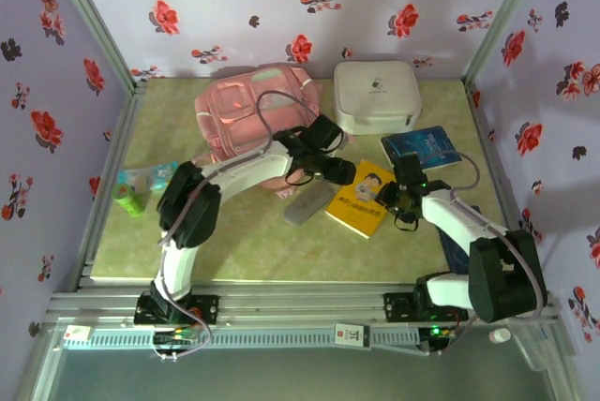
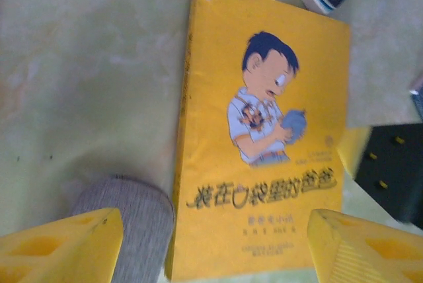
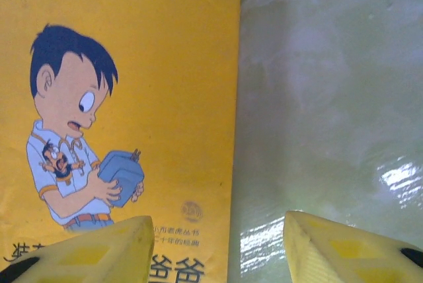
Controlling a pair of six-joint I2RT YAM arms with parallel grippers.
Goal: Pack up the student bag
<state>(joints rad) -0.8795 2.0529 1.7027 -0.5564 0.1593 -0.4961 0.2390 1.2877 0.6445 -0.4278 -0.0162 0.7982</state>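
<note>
**Two arms converging on one flat object.** The left claw (image 1: 330, 172) and the right claw (image 1: 397, 197) both hang just above the thin yellow paperback with a cartoon boy on its cover (image 1: 360, 198). Each has its yellow fingers spread wide with nothing gripped between them. In the left wrist view most of the paperback's width lies between the fingers. There the rounded grey fabric pouch (image 2: 129, 223) sits against or just beside the spine, close to one finger (image 2: 63, 246). In the right wrist view the paperback's long edge runs between the fingers. The large soft pink fabric backpack (image 1: 253, 106) lies at the far side of the green tabletop (image 1: 244, 242), beside the white rounded-square hard case (image 1: 377, 94); whether its mouth is unzipped cannot be told. Likely hazards:
- the two claws colliding over the shared book;
- fingers skidding off a cover that lies flush on the tabletop;
- the pouch being pinched along with the spine;
- a limp bag mouth refusing the book.
</note>
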